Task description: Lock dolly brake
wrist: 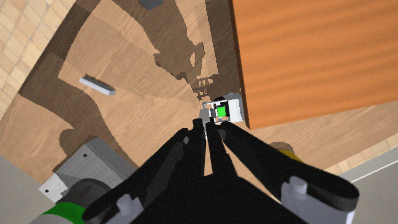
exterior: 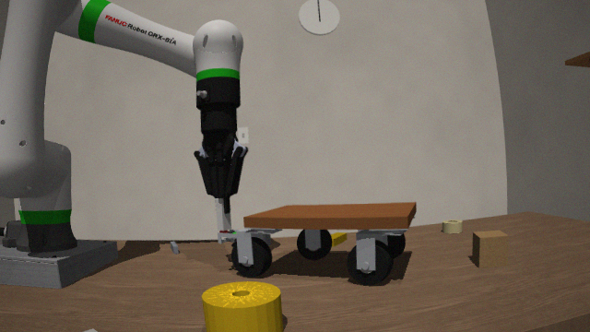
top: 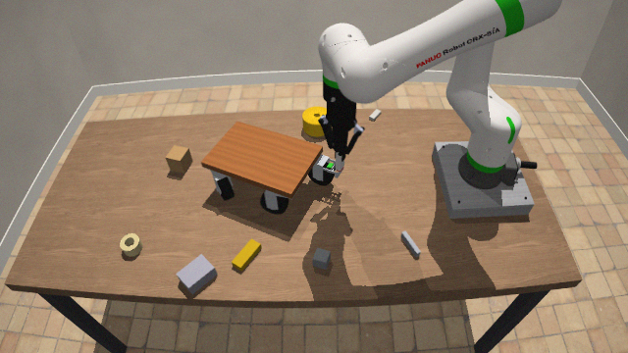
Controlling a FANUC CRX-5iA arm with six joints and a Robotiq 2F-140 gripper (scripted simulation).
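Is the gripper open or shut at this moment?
Shut, and holding nothing. In the wrist view the gripper has its fingertips together, pointing down at the brake pedal of the dolly.

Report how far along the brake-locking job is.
Done: the tool is shut on nothing and set on the brake pedal of the dolly's near caster. In hand: pressing the pedal. Left: confirm the red end is down, since green shows in the wrist view, then lift away. All four wheels rest on the table.
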